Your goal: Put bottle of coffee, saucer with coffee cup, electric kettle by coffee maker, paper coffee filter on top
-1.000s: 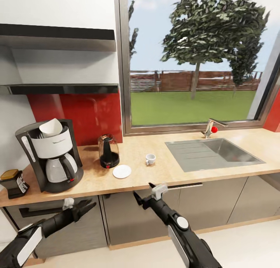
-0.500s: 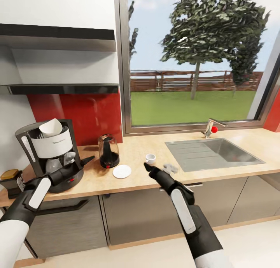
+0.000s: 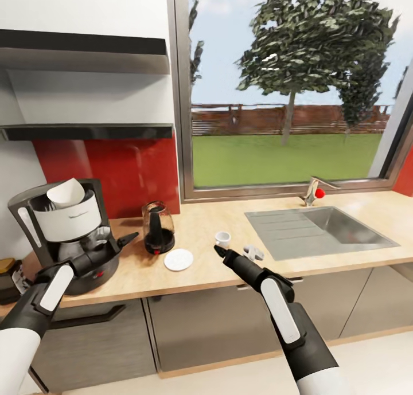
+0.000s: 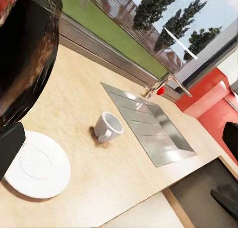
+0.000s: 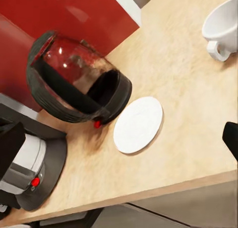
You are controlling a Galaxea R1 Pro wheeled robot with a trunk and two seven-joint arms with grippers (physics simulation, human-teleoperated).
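The coffee maker [image 3: 66, 234] stands at the left of the head view on the wooden countertop [image 3: 195, 269], with a white paper coffee filter [image 3: 67, 191] sitting in its open top. At the far left edge, half cut off by the frame, is the bottle of coffee [image 3: 8, 279], just beside the machine. To the right of the coffee maker, against the red backsplash [image 3: 115, 165], is the electric kettle [image 3: 156, 227], and in front of it, slightly right, lies the white saucer [image 3: 178, 259], bare. The coffee cup [image 3: 222, 238] stands on the counter well apart from the saucer, further right toward the sink [image 3: 321, 229]. The right gripper [image 3: 236, 249] reaches in from the lower middle of the frame, its fingers spread apart with nothing between them; the dark finger's tip sits just below the cup, near it, though I cannot tell whether it touches. The left gripper [image 3: 115, 241] is out in front of the coffee maker's base, fingers parted and holding nothing, pointing toward the kettle. In the right wrist view the kettle [image 5: 74, 81] is upper left, the saucer [image 5: 138, 124] at the centre, the cup [image 5: 222, 29] at the upper right corner. In the left wrist view the cup [image 4: 107, 127] sits mid-frame and the saucer [image 4: 37, 164] lower left.
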